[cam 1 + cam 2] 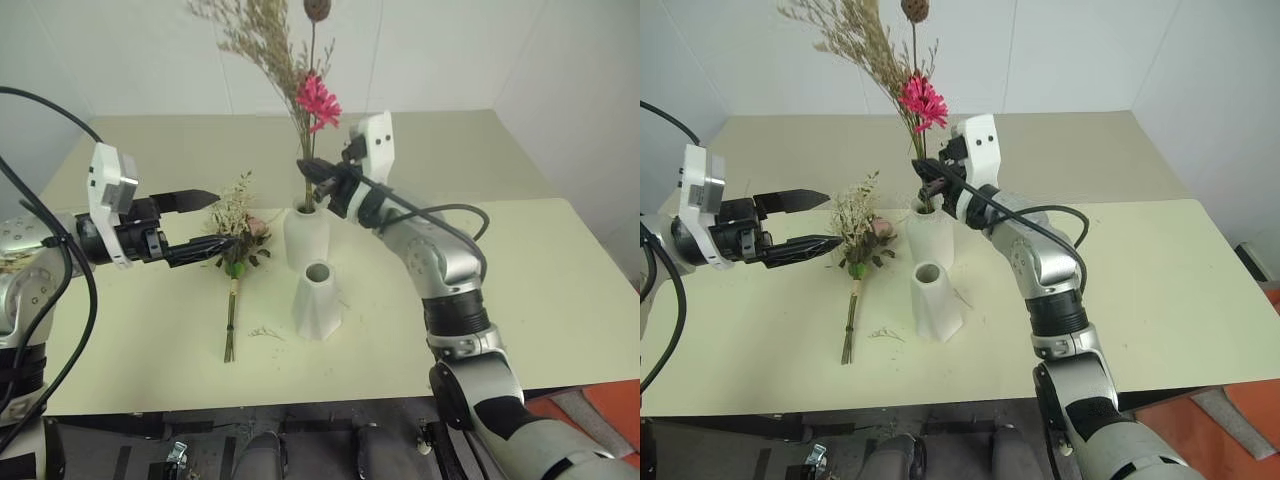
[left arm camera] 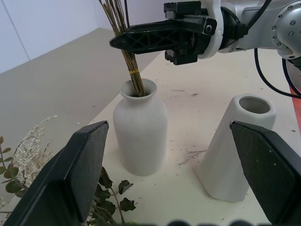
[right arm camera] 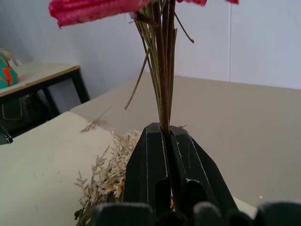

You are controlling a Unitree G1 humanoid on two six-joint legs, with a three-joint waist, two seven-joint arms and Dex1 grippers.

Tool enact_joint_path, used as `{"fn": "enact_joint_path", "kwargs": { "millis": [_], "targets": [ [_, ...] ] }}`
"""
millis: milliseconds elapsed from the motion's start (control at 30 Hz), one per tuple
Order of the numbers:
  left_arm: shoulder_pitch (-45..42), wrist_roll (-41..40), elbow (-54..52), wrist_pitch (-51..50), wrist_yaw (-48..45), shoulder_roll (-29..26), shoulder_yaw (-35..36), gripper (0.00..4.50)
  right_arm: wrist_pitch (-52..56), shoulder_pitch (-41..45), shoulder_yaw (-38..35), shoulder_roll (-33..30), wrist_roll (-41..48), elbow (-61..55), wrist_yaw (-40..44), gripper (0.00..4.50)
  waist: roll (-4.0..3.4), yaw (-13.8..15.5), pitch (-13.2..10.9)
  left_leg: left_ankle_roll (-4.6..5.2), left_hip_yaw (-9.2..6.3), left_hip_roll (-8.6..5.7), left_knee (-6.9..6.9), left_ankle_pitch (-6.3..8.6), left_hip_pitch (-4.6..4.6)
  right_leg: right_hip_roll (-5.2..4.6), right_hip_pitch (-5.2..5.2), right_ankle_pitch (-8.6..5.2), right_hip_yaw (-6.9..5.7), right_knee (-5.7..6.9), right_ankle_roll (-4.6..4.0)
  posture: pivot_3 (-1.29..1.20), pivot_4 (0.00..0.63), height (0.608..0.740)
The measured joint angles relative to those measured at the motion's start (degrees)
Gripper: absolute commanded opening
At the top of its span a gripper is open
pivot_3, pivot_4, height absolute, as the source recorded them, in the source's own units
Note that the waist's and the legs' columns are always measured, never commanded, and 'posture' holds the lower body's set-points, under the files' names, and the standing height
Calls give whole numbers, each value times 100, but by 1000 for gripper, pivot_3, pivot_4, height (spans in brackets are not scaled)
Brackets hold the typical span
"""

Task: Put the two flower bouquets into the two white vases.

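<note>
Head views: the right gripper (image 1: pixel 312 172) is clamped on the stems of the thin bouquet (image 1: pixel 312 95), which stands upright with its stem ends inside the rounded vase (image 1: pixel 306 237). The magenta daisy, beige grass and brown seed ball rise toward 12 o'clock, the seed ball partly cut by the frame edge. The faceted vase (image 1: pixel 318 299) stands just beside the rounded one, at its 6 o'clock, its mouth vacant. The rose bouquet (image 1: pixel 235 243) lies flat on the table (image 1: pixel 560 290) at 9 o'clock of the vases. The left gripper (image 1: pixel 205 220) hovers over its blooms with fingers spread apart; contact cannot be judged. A loose sprig (image 1: pixel 265 332) lies near the stem ends.

Left wrist view: both vases side by side, apart, and a yellow band binding the stems at the rounded vase's mouth, a detail the head views do not resolve. How deep the stems reach is hidden.

Right wrist view: the fingers (image 3: pixel 150 165) pressed together on the stems; the daisy is cut off above, and both vases are hidden.
</note>
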State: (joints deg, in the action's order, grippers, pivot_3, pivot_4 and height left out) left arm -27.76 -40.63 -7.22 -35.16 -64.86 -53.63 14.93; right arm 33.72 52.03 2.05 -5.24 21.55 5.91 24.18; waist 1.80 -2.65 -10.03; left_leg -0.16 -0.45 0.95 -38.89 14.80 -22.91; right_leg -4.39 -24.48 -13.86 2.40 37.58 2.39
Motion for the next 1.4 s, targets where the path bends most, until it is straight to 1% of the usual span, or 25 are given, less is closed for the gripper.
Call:
{"fn": "enact_joint_path", "kwargs": {
  "millis": [133, 300, 433, 567, 633, 767, 900, 1000, 1133, 1300, 1400],
  "targets": [
    [82, -28, -1, 0, -59, -6, 28, 4500, -66, -166, 110, -5, -19, -128, 100, 1103, 0, -4, 0, 0, 0, 0, 0, 0, 0, 0, 0, 0, 0, 1, 0, 0, 150, 740],
    [154, -107, -75, 0, -112, -37, 204, 4500, -74, -272, 173, -173, -39, -316, 249, 2824, 0, 1, 0, 0, -1, 0, 0, 0, 0, 0, 1, 0, 0, -1, 0, 0, 150, 740],
    [264, -109, -89, 0, -113, -45, 208, 4500, -72, -404, 205, -503, -85, -426, 456, 4184, 0, 15, 0, 0, -1, 0, -1, 0, 1, 0, 3, 0, -1, -1, 0, 0, 150, 740],
    [300, -99, -102, -7, -87, -74, 205, 4500, 57, -565, 276, -1157, -83, -794, 914, 4184, 0, 18, 0, 0, -1, 0, 0, 0, 0, 0, 4, 0, -2, -5, 0, 0, 150, 740],
    [428, 35, -164, -13, -33, -183, 186, 4500, 153, -694, 267, -1460, -22, -936, 1129, 4184, 0, 15, 0, 0, -1, 0, 0, 0, 1, 0, 5, 0, -1, -6, 0, 0, 150, 740],
    [772, 329, -304, -57, 79, -405, 84, 4500, 287, -966, 82, -2206, 117, -1042, 1624, 4184, -1, 19, -1, 0, 1, 1, 0, 0, 4, 0, 8, 0, -1, -42, 0, 0, 150, 740],
    [814, 513, -355, -428, 315, -584, -132, 4500, 298, -1067, -165, -2820, 273, -1148, 2151, 4184, -1, 24, -1, 1, 1, 1, 0, 0, 4, 1, 10, 0, -1, -45, 0, 0, 150, 740],
    [594, 729, -407, -1157, 676, -818, -586, 4500, 297, -1148, -337, -3406, 522, -1268, 2811, 4184, 0, 28, -1, 2, 1, -1, 0, 1, 3, 0, 12, -1, -1, -48, 1, 0, 150, 740],
    [66, 934, -395, -2019, 1050, -837, -1262, 4500, 295, -1116, -444, -3828, 856, -1331, 3570, 4184, 0, 39, -1, 2, 0, 0, -2, 1, 8, 2, 20, -1, -1, -47, 2, 0, 150, 740],
    [-933, 1209, -231, -3406, 1563, -529, -2304, 4500, 279, -945, -523, -4145, 1246, -1343, 4412, 4184, 2, 50, -2, 2, -2, -2, -3, 1, 3, 2, 17, -1, -2, -47, 2, 0, 150, 740],
    [-1270, 1304, -71, -4082, 1812, -369, -2660, 4500, 228, -894, -540, -4235, 1354, -1380, 4687, 4184, 2, 35, -2, 3, -2, -2, -3, 1, 3, 2, 16, -1, 0, -47, 2, 0, 150, 740]
  ]
}}
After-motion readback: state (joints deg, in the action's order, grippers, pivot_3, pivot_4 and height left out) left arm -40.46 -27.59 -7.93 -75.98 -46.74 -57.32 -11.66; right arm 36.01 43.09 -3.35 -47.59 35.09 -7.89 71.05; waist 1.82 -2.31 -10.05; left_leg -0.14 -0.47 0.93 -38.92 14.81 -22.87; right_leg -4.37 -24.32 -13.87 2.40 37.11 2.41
